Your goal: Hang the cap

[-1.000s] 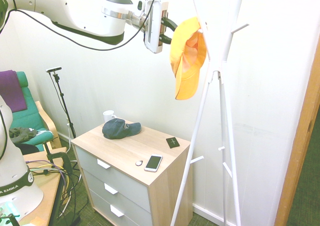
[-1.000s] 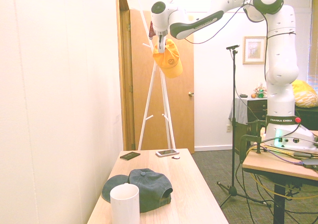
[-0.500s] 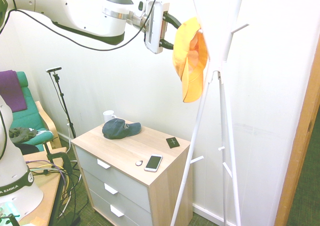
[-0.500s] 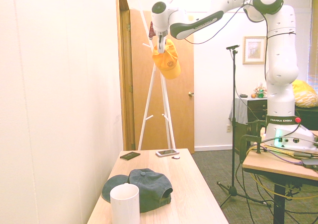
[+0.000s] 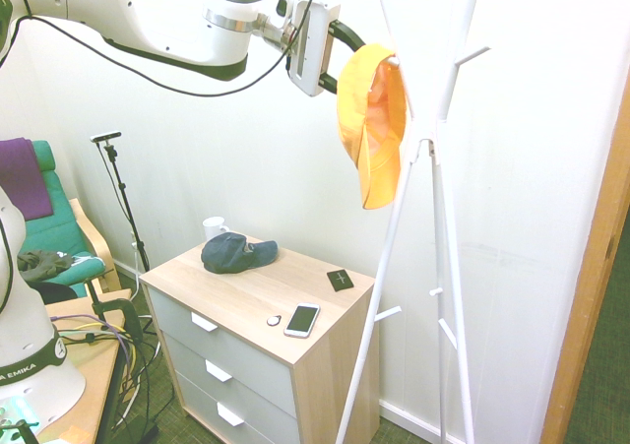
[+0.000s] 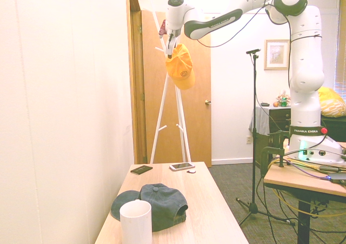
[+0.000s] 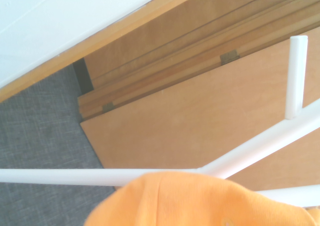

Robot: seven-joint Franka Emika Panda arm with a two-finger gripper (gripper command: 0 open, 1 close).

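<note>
The pincer, just left of the rack at peg height, has gone from clamped on the cap a second ago to fingers apart now, one dark finger still showing beside the crown. The cap has hardly swung meanwhile: a second ago its hollow underside faced the first exterior camera, and now it still does, hanging against the rack's left leg. My reading is that the release is made and the cap's weight rests on a peg, so the hanging looks essentially done; what remains is to draw the pincer clear without snagging the fabric.

The cap is bright orange-yellow cloth, crown uppermost against the rack's top, curved brim pointing down. In the second exterior view a small round badge shows on its front. In the wrist view its ribbed orange cloth fills the lower edge, with white rack bars crossing just behind it.
</note>
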